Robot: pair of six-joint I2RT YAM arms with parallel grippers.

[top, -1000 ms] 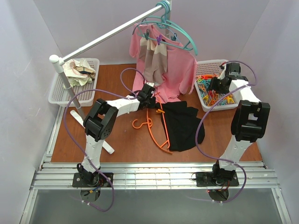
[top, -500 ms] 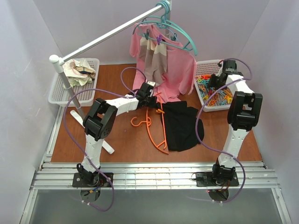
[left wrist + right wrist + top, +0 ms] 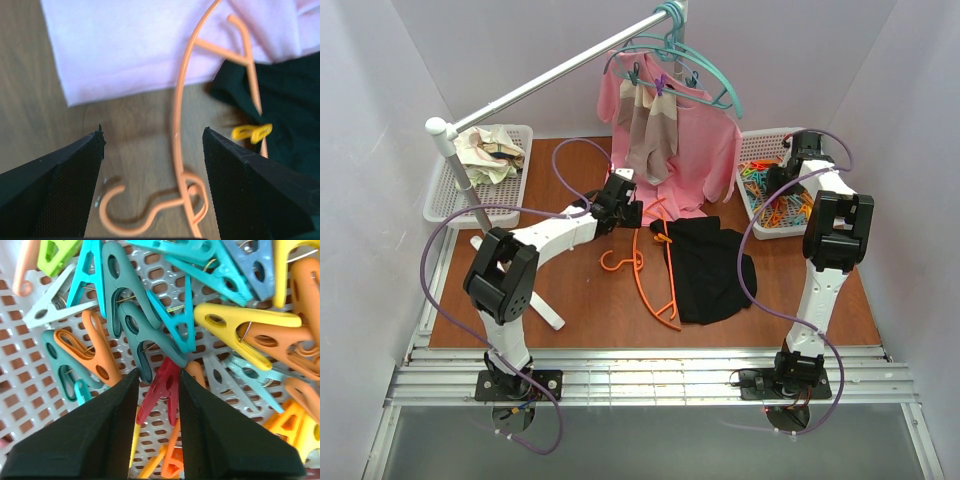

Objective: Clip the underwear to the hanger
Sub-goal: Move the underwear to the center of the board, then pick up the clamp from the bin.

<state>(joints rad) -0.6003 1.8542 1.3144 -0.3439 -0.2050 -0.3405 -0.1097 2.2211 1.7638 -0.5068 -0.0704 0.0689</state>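
The orange hanger [image 3: 650,282] lies flat on the wooden table, its hook [image 3: 145,220] toward the left. The black underwear [image 3: 710,270] lies spread to its right, its edge under the hanger's arm, where a yellow clothespin [image 3: 252,133] sits. My left gripper [image 3: 625,208] hovers open above the hook, the hanger's neck [image 3: 177,115] between its wide jaws [image 3: 152,137] and touching neither. My right gripper [image 3: 782,185] is down in the peg basket [image 3: 752,140], its jaws [image 3: 157,375] closed in on a red clothespin [image 3: 162,390], with a gap to the left pad.
A pink shirt [image 3: 705,160] and a beige-striped cloth [image 3: 650,130] hang from teal hangers [image 3: 690,60] on the rail [image 3: 540,85]. A white basket [image 3: 445,200] with crumpled cloth stands at the back left. The rail's stand foot [image 3: 545,310] crosses the left table.
The left gripper has opened and let go of the hanger, which shifted slightly left. The left arm's elbow swung left. The right gripper dipped into the basket and narrowed around the red clothespin.
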